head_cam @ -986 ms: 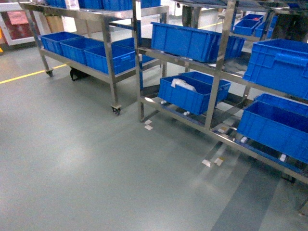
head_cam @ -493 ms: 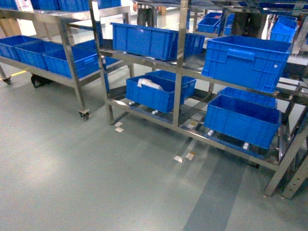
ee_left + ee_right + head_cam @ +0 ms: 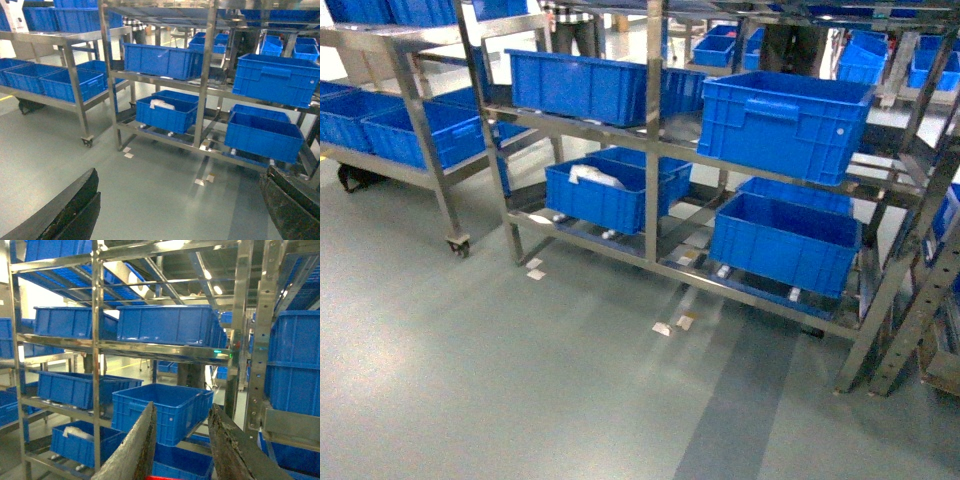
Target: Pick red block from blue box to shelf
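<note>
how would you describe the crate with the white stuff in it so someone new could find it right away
Start at the shiny stainless-steel shelf rack with slotted uprights in the middle of the head view and look at its lowest tier, left of the central upright. There sits an open dark blue ribbed plastic crate near the front edge. Alone among the blue crates in view, it shows a crumpled white bundle inside.

Steel shelf [image 3: 653, 150] on grey floor [image 3: 470, 370] — dark blue crates [image 3: 783, 122] on tiers.

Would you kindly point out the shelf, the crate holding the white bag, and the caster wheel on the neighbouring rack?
shelf [image 3: 653, 150]: head view, its front middle upright.
crate with white bag [image 3: 595, 203]: head view, front wall.
caster wheel [image 3: 459, 246]: head view, the wheel itself.
</note>
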Controlling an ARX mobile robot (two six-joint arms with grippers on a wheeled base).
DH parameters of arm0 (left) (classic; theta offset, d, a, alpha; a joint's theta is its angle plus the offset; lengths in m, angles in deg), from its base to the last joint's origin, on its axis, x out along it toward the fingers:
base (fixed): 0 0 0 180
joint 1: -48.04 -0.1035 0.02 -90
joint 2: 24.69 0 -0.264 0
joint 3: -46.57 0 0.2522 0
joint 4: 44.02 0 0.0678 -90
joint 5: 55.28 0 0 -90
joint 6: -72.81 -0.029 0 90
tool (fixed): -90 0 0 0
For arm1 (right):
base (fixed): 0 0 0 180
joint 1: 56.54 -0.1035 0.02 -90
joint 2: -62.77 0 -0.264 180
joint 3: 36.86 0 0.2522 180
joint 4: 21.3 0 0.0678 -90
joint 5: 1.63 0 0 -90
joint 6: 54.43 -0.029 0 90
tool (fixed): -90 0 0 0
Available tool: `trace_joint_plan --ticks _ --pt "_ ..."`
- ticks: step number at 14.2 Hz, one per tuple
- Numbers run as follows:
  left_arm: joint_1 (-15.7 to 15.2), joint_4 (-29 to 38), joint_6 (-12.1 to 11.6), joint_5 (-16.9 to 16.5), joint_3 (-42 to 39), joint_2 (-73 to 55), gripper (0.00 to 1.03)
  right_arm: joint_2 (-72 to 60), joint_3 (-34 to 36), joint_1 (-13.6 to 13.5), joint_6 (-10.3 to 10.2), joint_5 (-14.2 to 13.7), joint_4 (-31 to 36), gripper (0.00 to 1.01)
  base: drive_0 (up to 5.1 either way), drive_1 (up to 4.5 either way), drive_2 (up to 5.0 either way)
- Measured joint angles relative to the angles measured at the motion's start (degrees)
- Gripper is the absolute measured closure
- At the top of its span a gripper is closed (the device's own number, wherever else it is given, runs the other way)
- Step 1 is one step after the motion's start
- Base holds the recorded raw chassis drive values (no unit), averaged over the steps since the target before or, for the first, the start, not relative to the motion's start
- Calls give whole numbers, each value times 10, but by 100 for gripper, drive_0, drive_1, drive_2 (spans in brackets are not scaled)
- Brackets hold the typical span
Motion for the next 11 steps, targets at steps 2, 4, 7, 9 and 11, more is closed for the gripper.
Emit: trace_joint_plan --ticks 2,4,7,9,11 --pt "1 0 0 -1 0 0 5 1 0 0 0 -1 0 74 -174 -174 -174" --pt "0 0 0 1 0 0 5 0 0 0 0 0 0 74 -174 -174 -174" --pt "0 0 0 0 0 0 5 0 0 0 0 0 0 74 -157 -157 -157" --pt "0 0 0 0 0 0 5 0 0 0 0 0 0 74 -141 -141 -141" --pt "0 -1 0 -1 0 0 5 1 0 0 0 -1 0 74 -141 -141 -141"
